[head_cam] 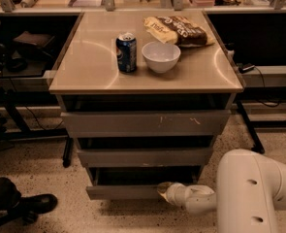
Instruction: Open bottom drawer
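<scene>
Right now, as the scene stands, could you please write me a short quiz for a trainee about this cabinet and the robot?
1. True or false: the gripper is at the front of the bottom drawer.
2. On the cabinet, what stands just left of the white bowl in the picture? A) a blue can B) a mug C) a glass bottle
3. Fill in: the cabinet has ___ drawers, one above the other.
Key: 1 true; 2 A; 3 three.
</scene>
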Controlling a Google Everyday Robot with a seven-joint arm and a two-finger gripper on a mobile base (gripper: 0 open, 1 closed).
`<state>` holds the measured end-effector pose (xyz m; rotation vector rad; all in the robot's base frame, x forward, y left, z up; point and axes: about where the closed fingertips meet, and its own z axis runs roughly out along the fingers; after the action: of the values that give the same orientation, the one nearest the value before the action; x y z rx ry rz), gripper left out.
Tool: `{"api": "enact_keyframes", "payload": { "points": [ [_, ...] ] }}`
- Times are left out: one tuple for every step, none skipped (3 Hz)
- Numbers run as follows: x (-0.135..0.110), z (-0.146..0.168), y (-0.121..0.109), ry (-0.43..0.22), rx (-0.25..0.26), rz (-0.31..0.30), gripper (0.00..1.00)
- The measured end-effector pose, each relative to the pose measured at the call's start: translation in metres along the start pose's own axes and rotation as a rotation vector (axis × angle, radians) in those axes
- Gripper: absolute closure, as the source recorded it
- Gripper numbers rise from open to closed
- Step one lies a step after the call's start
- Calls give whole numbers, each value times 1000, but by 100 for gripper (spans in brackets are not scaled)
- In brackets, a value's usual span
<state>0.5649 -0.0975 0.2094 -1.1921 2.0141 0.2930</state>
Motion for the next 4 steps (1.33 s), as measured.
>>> {"api": "enact_keyframes", "payload": {
  "points": [
    [0, 0, 0, 0, 0, 0, 84],
    [0, 0, 0, 0, 0, 0, 62],
    [0, 0, 0, 0, 0, 0, 39],
    [0, 0, 0, 0, 0, 0, 16]
  ]
}}
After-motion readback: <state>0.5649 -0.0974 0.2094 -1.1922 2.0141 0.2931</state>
